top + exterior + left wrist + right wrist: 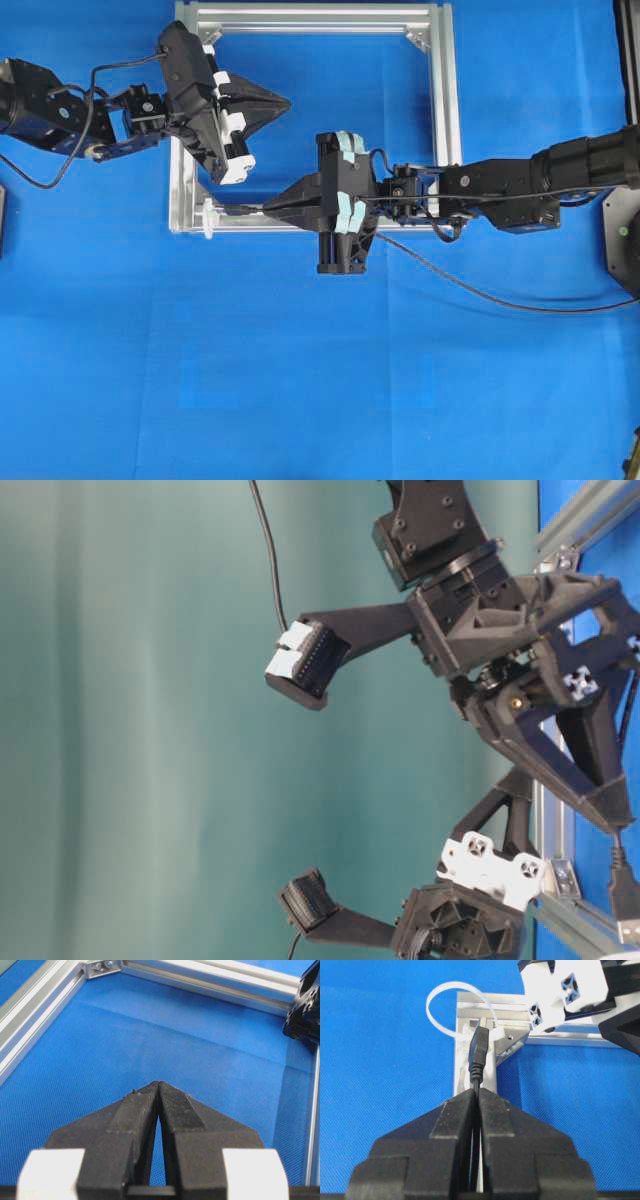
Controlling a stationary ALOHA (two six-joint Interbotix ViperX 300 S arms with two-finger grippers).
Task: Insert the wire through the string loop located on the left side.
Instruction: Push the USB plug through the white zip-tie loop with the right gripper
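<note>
Wire [479, 1055] pinched just behind its plug by the clenched right gripper [476, 1094], silvery tip at the aluminium frame [470, 1002] corner, beside the string loop [440, 1010] (not yet through). Likely to snag the frame if pushed straight. Left gripper [159, 1085] closed on nothing, over the frame's interior.

Taking the frame [443, 120] as the landmark, it lies on the cloth [300, 400] at the top middle of the overhead view, and the loop [208, 218] sits at its lower left corner, sticking out just past the frame's bottom rail. The right gripper [268, 208] lies over the frame's bottom rail with its tips just right of the loop, and the wire [480, 292] runs from those tips, plug nearest the loop, back under the gripper and out over the cloth below and right of the frame. The left gripper [285, 101] reaches in across the frame's left rail, its tips over the cloth inside the frame, above and well apart from the loop.
</note>
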